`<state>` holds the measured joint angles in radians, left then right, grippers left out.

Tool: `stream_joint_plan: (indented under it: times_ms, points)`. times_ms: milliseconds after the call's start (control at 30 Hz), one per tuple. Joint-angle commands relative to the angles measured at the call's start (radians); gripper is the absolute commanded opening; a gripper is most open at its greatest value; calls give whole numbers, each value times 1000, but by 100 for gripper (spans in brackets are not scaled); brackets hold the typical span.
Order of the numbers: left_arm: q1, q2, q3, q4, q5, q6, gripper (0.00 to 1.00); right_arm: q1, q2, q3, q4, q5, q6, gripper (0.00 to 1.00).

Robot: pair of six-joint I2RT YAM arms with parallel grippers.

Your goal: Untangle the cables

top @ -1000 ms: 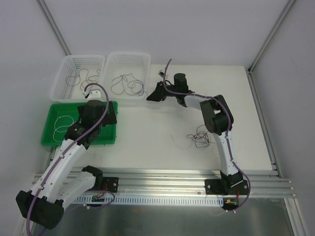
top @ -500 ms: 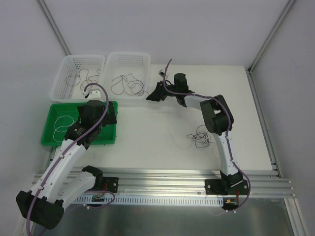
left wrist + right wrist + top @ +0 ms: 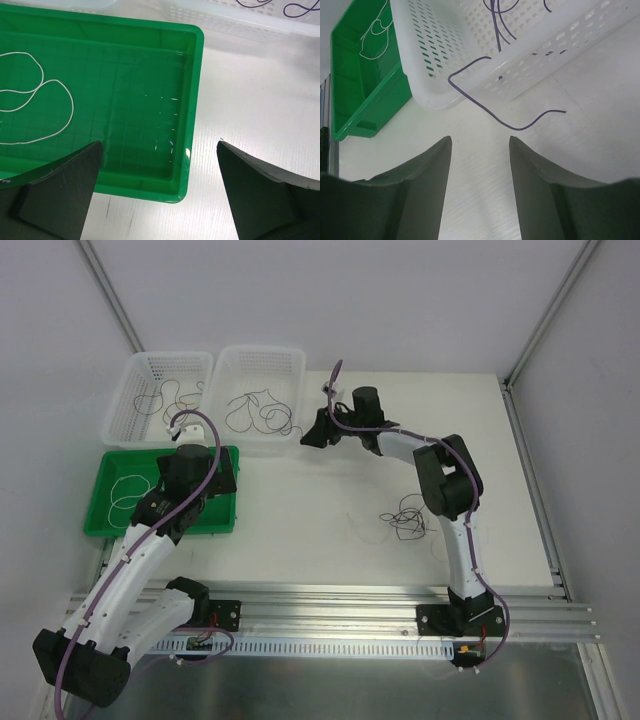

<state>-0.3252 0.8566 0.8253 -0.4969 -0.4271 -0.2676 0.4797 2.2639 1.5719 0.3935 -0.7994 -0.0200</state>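
A dark tangle of cables (image 3: 405,518) lies on the table beside the right arm. A thin purple cable (image 3: 520,129) hangs over the corner of the right white basket (image 3: 420,60) and trails onto the table. My right gripper (image 3: 480,139) hovers just short of it, open, with nothing between its fingers. In the top view that right gripper (image 3: 312,430) sits at the basket's near right corner. My left gripper (image 3: 159,144) is wide open and empty above the right rim of the green tray (image 3: 192,100). A white cable (image 3: 71,107) loops inside the tray.
Two white baskets (image 3: 262,365) (image 3: 170,360) stand side by side at the back left, each holding loose dark strands. The green tray (image 3: 100,525) sits in front of the left one. A thin stray strand (image 3: 360,525) lies left of the tangle.
My right gripper's fingers have spread wider and its wrist has shifted slightly away from the basket. The left arm and the tangle have not moved.
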Motion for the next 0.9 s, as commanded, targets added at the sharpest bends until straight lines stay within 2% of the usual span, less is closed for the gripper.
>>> stream_joint_plan:
  times_ms: [0,333,533,867]
  points:
    - [12,-18,-6,20,7,27,99,10,-20,72,-15,0,-43,54]
    - [14,-19,-6,21,8,27,99,11,54,201,-65,-30,-29,54]
    - [15,-22,-6,21,11,28,99,20,68,189,-58,-87,-5,52]
    - [17,-27,-8,21,16,27,99,19,75,162,63,-184,106,47]
